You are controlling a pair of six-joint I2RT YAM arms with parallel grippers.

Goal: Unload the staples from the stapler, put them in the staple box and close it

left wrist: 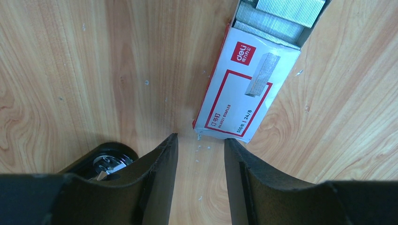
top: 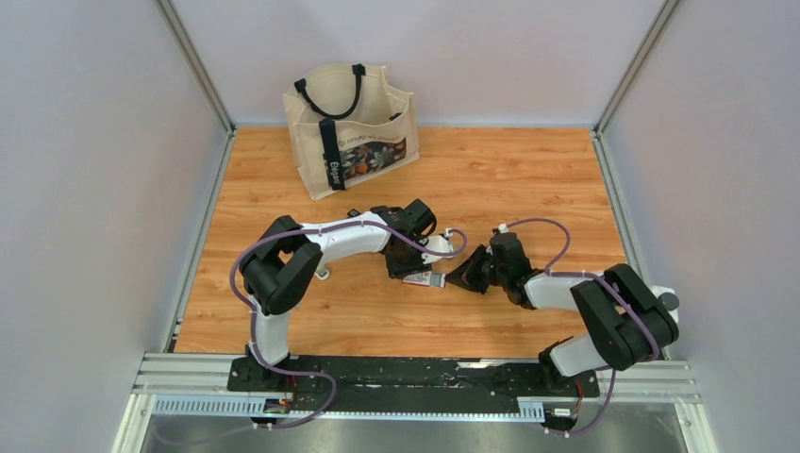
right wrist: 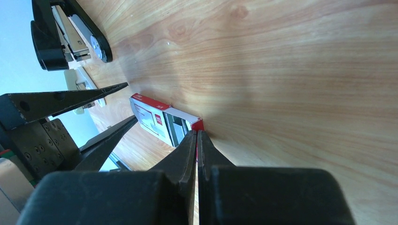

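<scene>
The stapler (right wrist: pixel 70 33) is black with a metal channel and lies open at the top left of the right wrist view. Its rounded end with a shiny plate (left wrist: pixel 109 162) shows just left of my left gripper's fingers. My left gripper (left wrist: pixel 201 139) hangs open over bare wood, with nothing between its fingers. Its tips point at a red-and-white staple box (left wrist: pixel 246 89). Silvery rows of staples (left wrist: pixel 281 14) fill the open far end of the box. My right gripper (right wrist: pixel 197 133) is shut, its tips against the box's red corner (right wrist: pixel 197 124). From above, both grippers (top: pixel 408 268) (top: pixel 462 274) meet at the box (top: pixel 425 279).
A cream tote bag (top: pixel 349 127) with black handles stands at the back left of the wooden table. Grey walls close in three sides. Tiny pale flecks (left wrist: pixel 202 148) lie on the wood between the left fingers; I cannot tell what they are.
</scene>
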